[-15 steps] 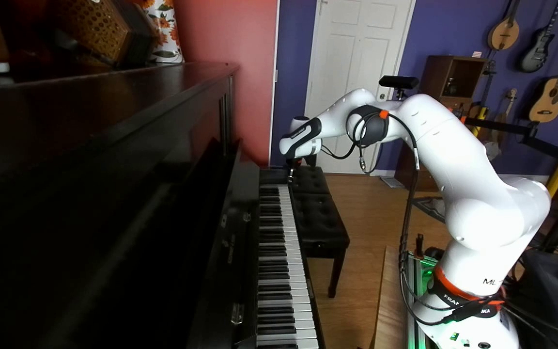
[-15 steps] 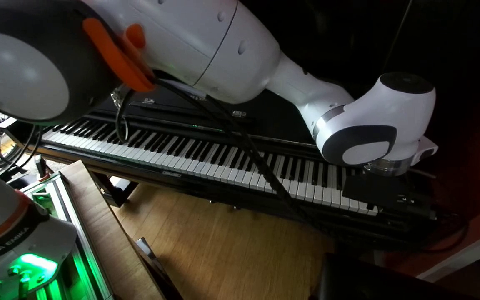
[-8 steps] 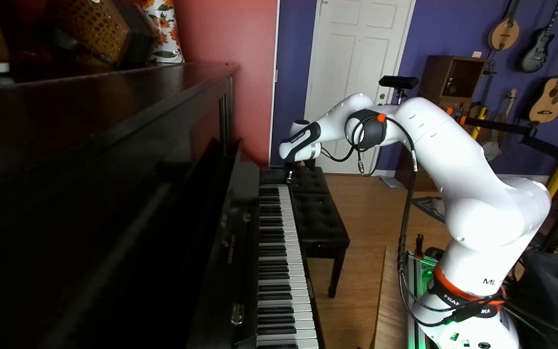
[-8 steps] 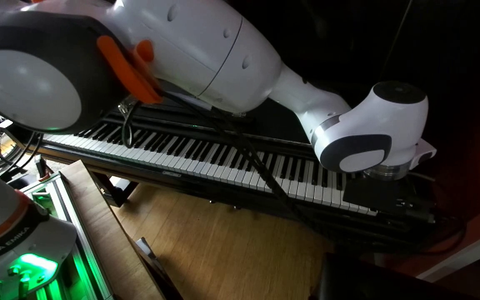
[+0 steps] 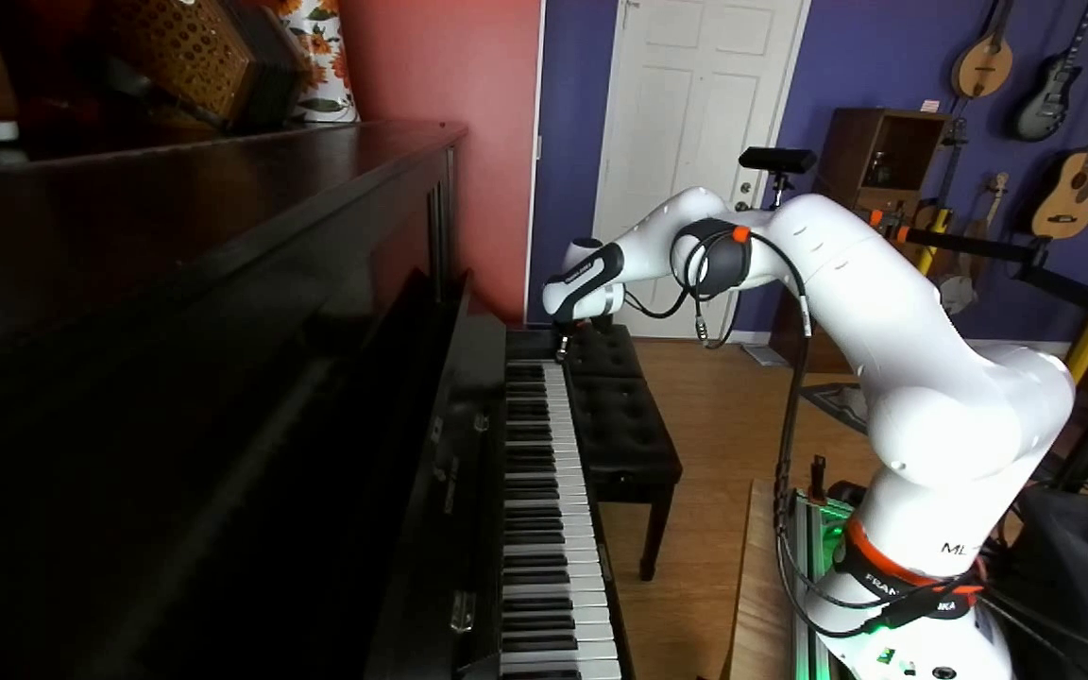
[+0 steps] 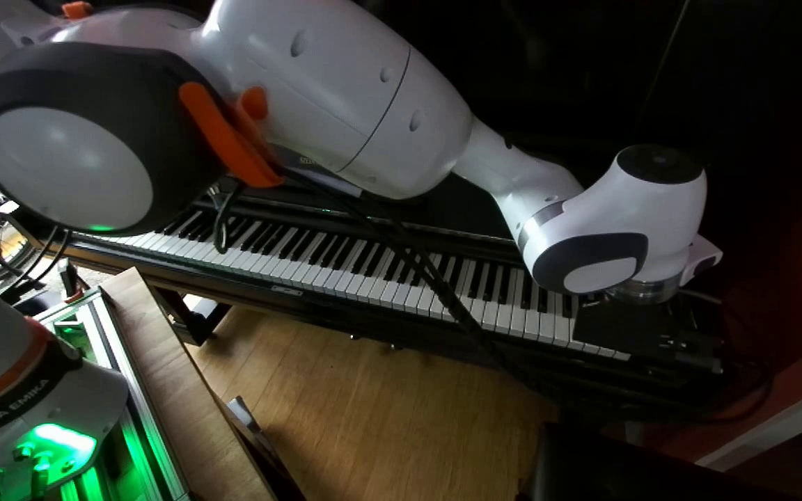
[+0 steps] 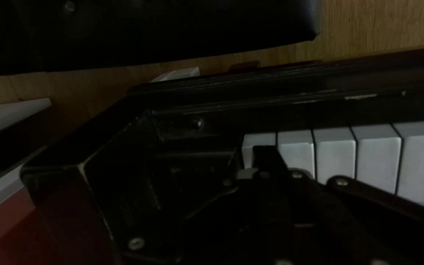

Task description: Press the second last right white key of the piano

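Observation:
The dark piano (image 5: 251,283) stands open, its row of white and black keys showing in both exterior views; its front rail shows in an exterior view (image 6: 387,323) and in the wrist view (image 7: 307,114). My gripper (image 7: 266,151) is shut and empty, its fingertips together at the right end of the keyboard. In the wrist view the tips cover much of the last white key (image 7: 248,154). The second last white key (image 7: 296,154) lies just beside them, partly hidden by the gripper. Whether the tips touch a key cannot be told. In an exterior view the dark gripper (image 5: 563,346) hangs over the far keyboard end.
A dark end block (image 7: 193,169) of the piano borders the last key. The black padded bench (image 5: 615,416) stands in front of the keys and also shows in the wrist view (image 7: 142,33). A cable (image 6: 436,285) hangs from the arm across the keyboard.
The arm has come down, and the gripper has sunk toward the right end of the keys, shifting slightly left in an exterior view. The piano and bench have not moved.

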You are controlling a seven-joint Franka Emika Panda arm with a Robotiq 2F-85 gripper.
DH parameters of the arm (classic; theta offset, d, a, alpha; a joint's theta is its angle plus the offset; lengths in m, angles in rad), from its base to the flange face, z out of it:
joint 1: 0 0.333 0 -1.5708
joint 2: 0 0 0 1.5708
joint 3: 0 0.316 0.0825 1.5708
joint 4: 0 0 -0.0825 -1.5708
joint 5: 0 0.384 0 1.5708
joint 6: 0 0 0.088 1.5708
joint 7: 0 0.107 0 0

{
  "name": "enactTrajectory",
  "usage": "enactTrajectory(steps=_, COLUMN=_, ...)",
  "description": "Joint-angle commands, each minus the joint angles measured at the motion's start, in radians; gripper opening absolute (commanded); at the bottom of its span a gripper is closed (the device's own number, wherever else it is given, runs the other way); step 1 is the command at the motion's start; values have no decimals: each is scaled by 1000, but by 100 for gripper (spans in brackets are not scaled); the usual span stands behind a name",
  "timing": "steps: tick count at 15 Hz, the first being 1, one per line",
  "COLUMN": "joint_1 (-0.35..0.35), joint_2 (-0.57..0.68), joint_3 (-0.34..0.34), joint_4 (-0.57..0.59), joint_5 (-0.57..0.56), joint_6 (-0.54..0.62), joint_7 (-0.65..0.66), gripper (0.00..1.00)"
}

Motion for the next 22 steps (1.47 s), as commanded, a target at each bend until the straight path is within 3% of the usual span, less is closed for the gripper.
enactTrajectory(steps=1, joint_1=-28, joint_2=38, joint_3=31, joint_4=44, joint_5=-8, joint_6=9, joint_7=-31, gripper=0)
enactTrajectory(steps=22, joint_1=-34, joint_2=96, joint_3=33, joint_4=95, joint_5=-14, joint_6=-12, joint_7=-52, gripper=0)
